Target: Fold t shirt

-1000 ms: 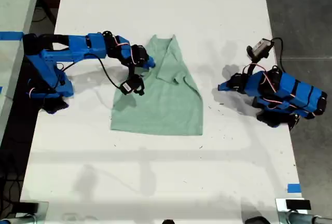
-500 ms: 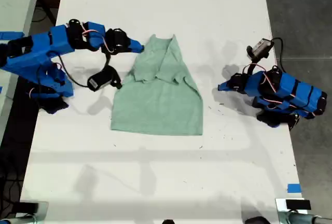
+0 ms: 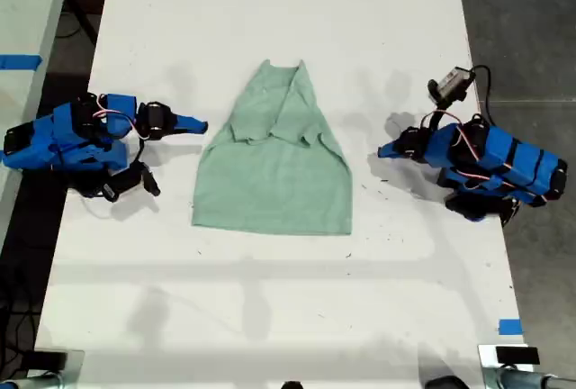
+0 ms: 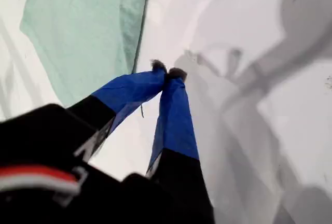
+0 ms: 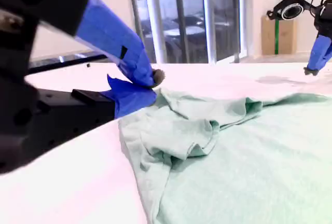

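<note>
T shirt (image 3: 274, 168) lying partly folded on white tabletop (image 3: 270, 299), my first gripper (image 4: 167, 71) pinched together on nothing beside it, my second gripper (image 5: 150, 79) closed just beside the shirt's rumpled edge, both arms low on the tabletop

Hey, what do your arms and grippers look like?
My first arm and second arm are bright blue with black motor blocks and red, white and black wires. My first gripper and my second gripper have tapered blue fingers, dark-tipped.

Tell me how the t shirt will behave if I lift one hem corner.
Likely floppy: the t shirt looks like thin cloth, and its folded-in sleeve lies in soft creases, so it should drape and the fold may fall open. It probably slides easily on the smooth white table.
</note>
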